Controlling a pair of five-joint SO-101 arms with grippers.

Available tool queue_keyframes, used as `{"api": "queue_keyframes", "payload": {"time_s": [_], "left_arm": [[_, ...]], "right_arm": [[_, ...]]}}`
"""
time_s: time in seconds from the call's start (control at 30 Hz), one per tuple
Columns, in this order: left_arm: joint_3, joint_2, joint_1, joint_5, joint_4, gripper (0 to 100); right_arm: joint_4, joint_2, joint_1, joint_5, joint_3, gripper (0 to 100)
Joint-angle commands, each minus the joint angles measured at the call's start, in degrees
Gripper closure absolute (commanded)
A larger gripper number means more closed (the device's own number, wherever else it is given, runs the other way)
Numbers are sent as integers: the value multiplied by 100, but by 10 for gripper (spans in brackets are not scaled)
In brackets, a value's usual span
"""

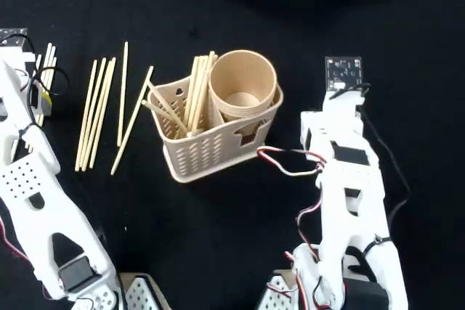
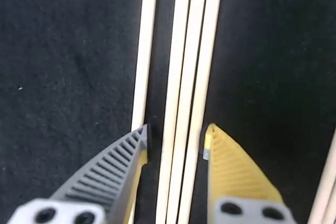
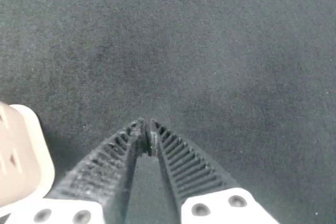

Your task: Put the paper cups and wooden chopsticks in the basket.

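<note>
The chopsticks (image 2: 181, 77) are pale, smooth, matt wood, and the cups (image 1: 243, 78) are matt tan paper. The basket (image 1: 207, 154) looks like smooth cream plastic. The black cloth (image 3: 220, 45) is matt and faintly fuzzy.

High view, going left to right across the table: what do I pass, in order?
Left arm → loose wooden chopsticks lying flat → basket, with more chopsticks in its left compartment, then paper cups in its right compartment → right arm.
</note>
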Motion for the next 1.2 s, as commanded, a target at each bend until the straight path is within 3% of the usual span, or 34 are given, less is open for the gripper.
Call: {"api": "queue_keyframes", "payload": {"time_s": [0.0,0.2,0.43,0.93,1.17], "left_arm": [[-796,870,-92,-26,255,833],[-1833,1609,-92,-26,668,975],[-3160,2110,-75,0,1424,971],[-3143,1767,-31,18,1820,971],[-3099,1442,-31,510,1837,971]], "right_arm": [[-123,4,-88,53,-57,986],[-123,4,-88,53,-57,986],[-123,4,-88,53,-57,986],[-132,4,-88,53,-66,986],[-264,4,-79,53,-31,986]]}}
